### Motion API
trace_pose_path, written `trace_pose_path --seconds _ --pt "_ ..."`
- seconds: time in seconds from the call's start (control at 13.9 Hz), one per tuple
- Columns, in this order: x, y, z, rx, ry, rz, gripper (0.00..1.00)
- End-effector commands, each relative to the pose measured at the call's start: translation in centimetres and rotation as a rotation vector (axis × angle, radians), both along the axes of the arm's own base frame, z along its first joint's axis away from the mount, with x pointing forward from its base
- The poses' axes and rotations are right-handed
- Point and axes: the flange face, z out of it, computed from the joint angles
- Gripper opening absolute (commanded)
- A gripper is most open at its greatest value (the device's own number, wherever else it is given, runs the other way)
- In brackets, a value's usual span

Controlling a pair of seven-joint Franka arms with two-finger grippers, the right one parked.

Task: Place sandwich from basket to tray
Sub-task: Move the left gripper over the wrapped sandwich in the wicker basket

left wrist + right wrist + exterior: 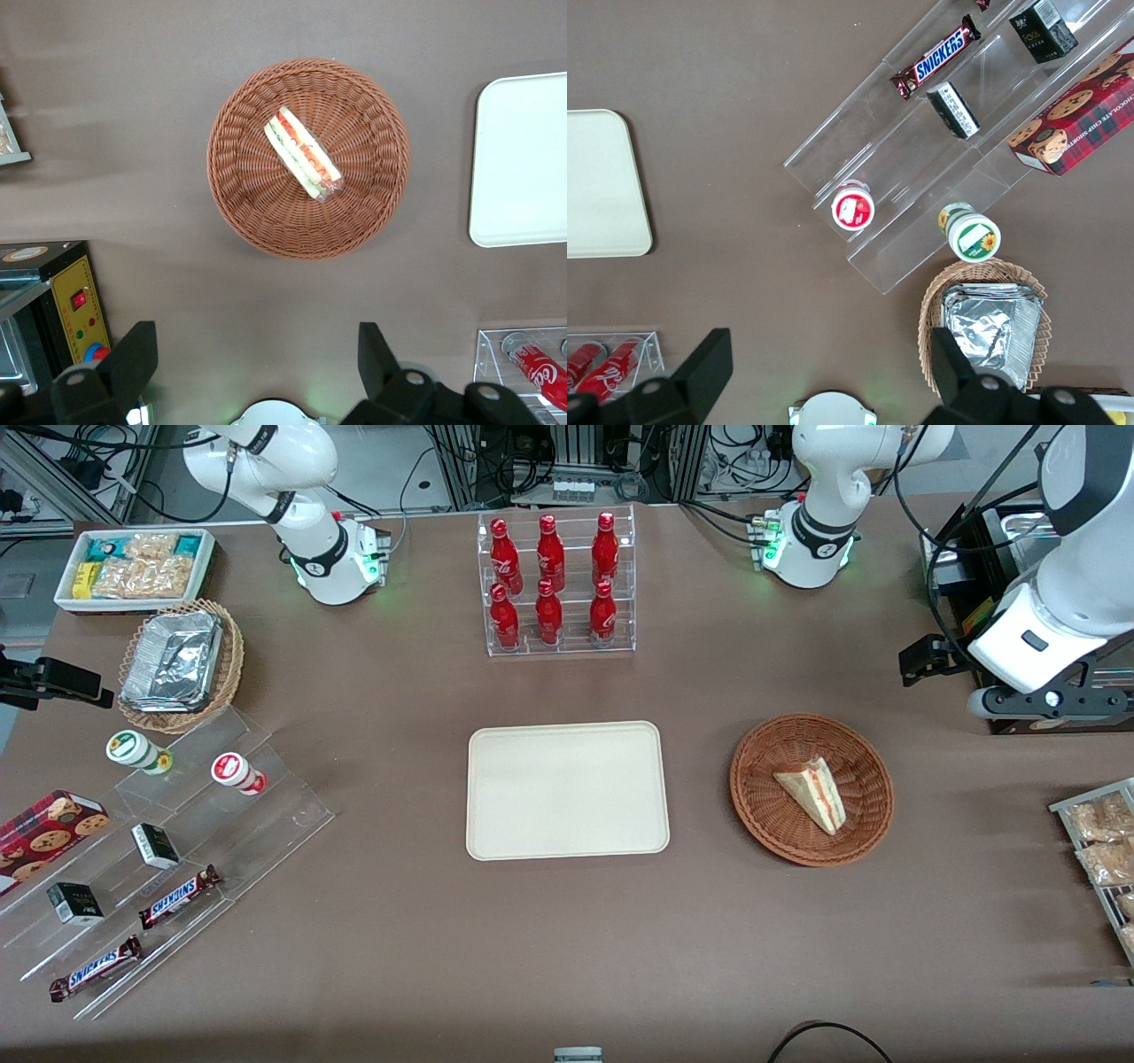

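The sandwich (813,790) is a pale triangular wedge with red and green layers. It lies in the round reddish-brown wicker basket (753,779), toward the working arm's end of the table. The cream rectangular tray (567,790) lies flat beside the basket, at mid-table, with nothing on it. My left gripper (917,662) hangs high above the table, farther from the front camera than the basket and apart from it. In the left wrist view the gripper (257,329) is open and empty, with the sandwich (303,152), the basket (239,177) and part of the tray (523,159) below.
A clear rack of red cola bottles (556,584) stands farther from the front camera than the tray. A black box with buttons (62,301) and a rack of snack bags (1103,841) sit at the working arm's end. A stepped acrylic display (177,850) stands at the parked arm's end.
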Motion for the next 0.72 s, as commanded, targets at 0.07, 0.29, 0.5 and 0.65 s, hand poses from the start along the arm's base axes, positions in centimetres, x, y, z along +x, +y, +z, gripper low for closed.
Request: trace_pose_path --seconds 0.07,0.29,0.5,0.65 --pt "0.8 -0.4 0.0 -0.036 -0.003 -0.011 1.00" --pt "2.0 -0.5 -3.3 -0.041 0.037 -0.011 1.00" --pt "2.1 -0.7 -7.9 -0.046 0.032 -0.012 1.00" --pt "1.7 -1.0 -11.5 -0.043 0.037 -0.016 1.00"
